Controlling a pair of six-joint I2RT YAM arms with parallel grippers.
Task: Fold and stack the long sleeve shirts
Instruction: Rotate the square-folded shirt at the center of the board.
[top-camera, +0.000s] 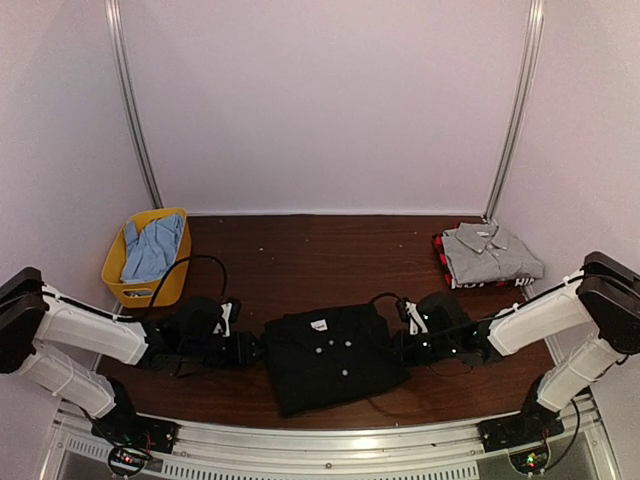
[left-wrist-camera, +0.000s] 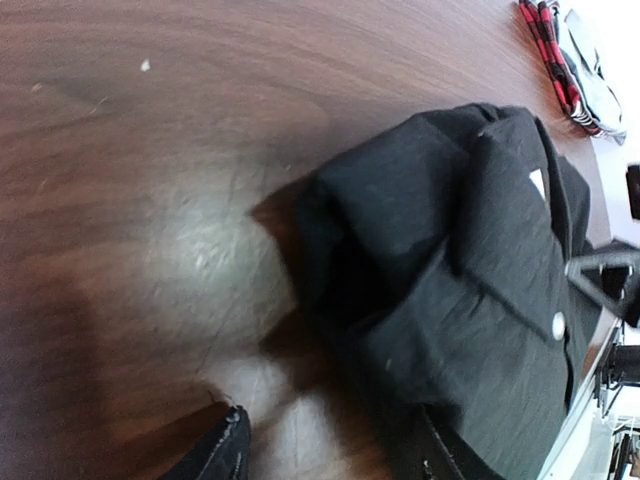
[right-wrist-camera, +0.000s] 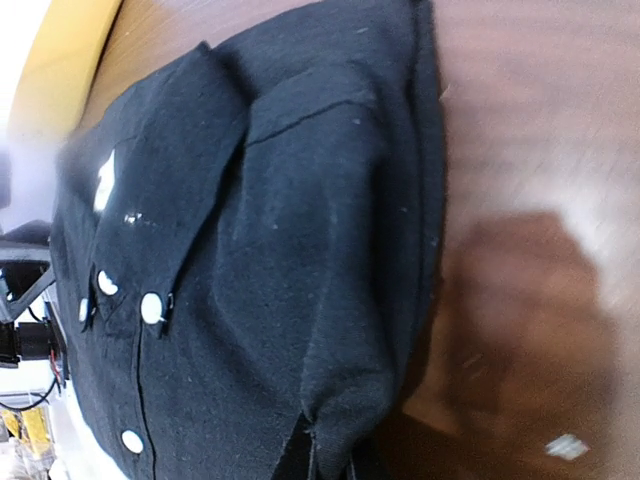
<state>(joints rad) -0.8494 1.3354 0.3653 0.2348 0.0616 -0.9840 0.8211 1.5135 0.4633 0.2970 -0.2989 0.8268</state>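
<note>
In the top view a dark brown wooden table (top-camera: 300, 260) is seen, closed in by pale walls (top-camera: 320, 100) with two slanted metal rails (top-camera: 135, 110). A yellow plastic basket (top-camera: 112, 268) holding blue cloth (top-camera: 155, 248) is placed at ten o'clock. A folded grey collared shirt (top-camera: 490, 252) is laid at two o'clock upon a red-and-black checked cloth (top-camera: 439, 250). A folded black collared shirt (top-camera: 335, 355) is spread at six o'clock, near the front edge. Both arms are stretched low and inward, with the left gripper (top-camera: 250, 348) at this shirt's nine o'clock side and the right gripper (top-camera: 405, 345) at its three o'clock side. In the left wrist view the fingers (left-wrist-camera: 225, 452) are seen partly apart with the thick folded edge against one of them; a firm hold cannot be told. A small white neck label (left-wrist-camera: 538, 182) is shown, its writing unreadable. In the right wrist view the jaws are seen almost together, and the shirt's side edge is pinched between them; white buttons (right-wrist-camera: 152, 307) are lined down the placket.
</note>
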